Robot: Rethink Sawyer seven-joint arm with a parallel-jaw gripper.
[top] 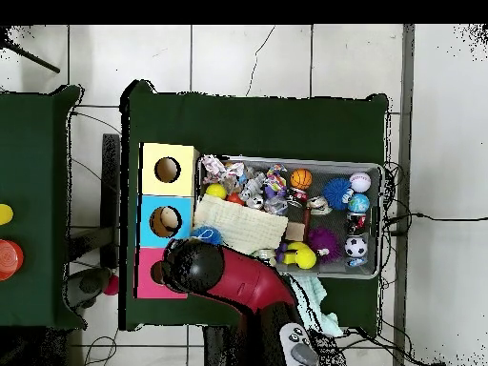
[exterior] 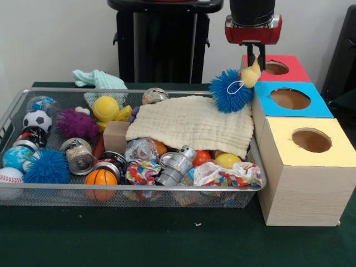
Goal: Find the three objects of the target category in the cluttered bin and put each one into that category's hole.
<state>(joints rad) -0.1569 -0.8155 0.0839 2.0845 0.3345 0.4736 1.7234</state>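
Your gripper (exterior: 255,61) hangs above the gap between the wire mesh bin (exterior: 133,188) and the wooden box, its jaws closed on a small yellow plush toy (exterior: 251,75) with a white cord loop. The toy sits just short of the red-surrounded hole (exterior: 276,68), level with the box's near edge. Pressed against the toy on the bin side is a blue spiky ball (exterior: 230,91), which hangs from the gripper with it. Nearer the camera than the red hole, the same box carries a blue-surrounded hole (exterior: 290,98) and a yellow-surrounded hole (exterior: 311,140).

Inside the bin, a cream waffle cloth (exterior: 192,124) covers much of the right half. Around it you have a purple spiky ball (exterior: 77,123), a smooth yellow ball (exterior: 105,108), a small basketball (exterior: 100,178), a soccer ball (exterior: 37,119), a baseball (exterior: 10,177), a metal can (exterior: 78,155) and crumpled patterned wrappers (exterior: 228,174). No writing is legible anywhere.

A mint cloth (exterior: 99,79) lies behind the bin. The table (exterior: 139,239) is dark green; the overhead view shows it on a white tiled floor (top: 286,57).
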